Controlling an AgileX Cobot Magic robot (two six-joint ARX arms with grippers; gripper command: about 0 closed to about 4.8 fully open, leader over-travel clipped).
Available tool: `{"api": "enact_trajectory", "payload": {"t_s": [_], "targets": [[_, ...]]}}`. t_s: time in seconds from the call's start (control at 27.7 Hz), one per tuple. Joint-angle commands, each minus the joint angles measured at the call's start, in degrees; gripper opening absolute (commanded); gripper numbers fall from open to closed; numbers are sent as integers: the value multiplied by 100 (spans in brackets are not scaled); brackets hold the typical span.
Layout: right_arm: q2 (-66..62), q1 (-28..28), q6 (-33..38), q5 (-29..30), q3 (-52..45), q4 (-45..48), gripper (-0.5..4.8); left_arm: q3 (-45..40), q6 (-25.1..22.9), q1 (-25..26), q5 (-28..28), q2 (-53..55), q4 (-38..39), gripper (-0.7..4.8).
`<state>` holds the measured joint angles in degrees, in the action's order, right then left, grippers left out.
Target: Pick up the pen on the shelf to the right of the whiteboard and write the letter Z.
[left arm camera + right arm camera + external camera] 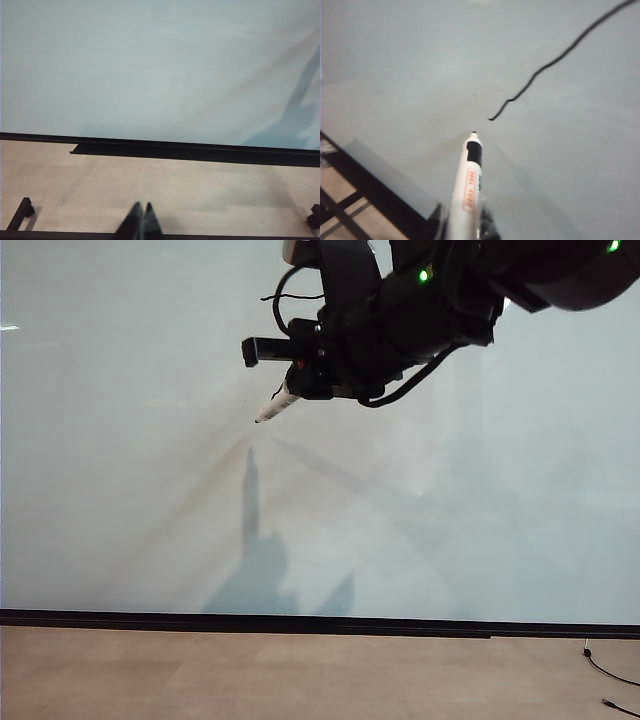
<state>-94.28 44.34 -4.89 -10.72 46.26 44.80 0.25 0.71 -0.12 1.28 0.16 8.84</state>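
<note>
Your right gripper pinches the pen high before the whiteboard; its tip sits just off a drawn stroke, so restarting may leave a gap in the letter Z; open board lies left and below; your left gripper, fingers pressed together, hangs low over the floor.

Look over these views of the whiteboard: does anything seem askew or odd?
One thing: the black stroke on the whiteboard wobbles and kinks near the end closest to the pen, which the right gripper holds just short of it. The left gripper sits shut over the floor.
</note>
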Motion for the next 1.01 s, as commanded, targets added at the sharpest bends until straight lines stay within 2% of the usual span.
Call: {"api": "enact_trajectory", "payload": {"t_s": [0.04,0.79,1.01], "targets": [[-39,-114,66,168,31,354,-9,13,-26,2,2,2,-28,-5],[-173,-367,92,321,181,345,-9,13,-26,0,2,2,-28,-5],[-181,-369,173,160,181,343,-9,13,-26,2,2,2,-28,-4]]}}
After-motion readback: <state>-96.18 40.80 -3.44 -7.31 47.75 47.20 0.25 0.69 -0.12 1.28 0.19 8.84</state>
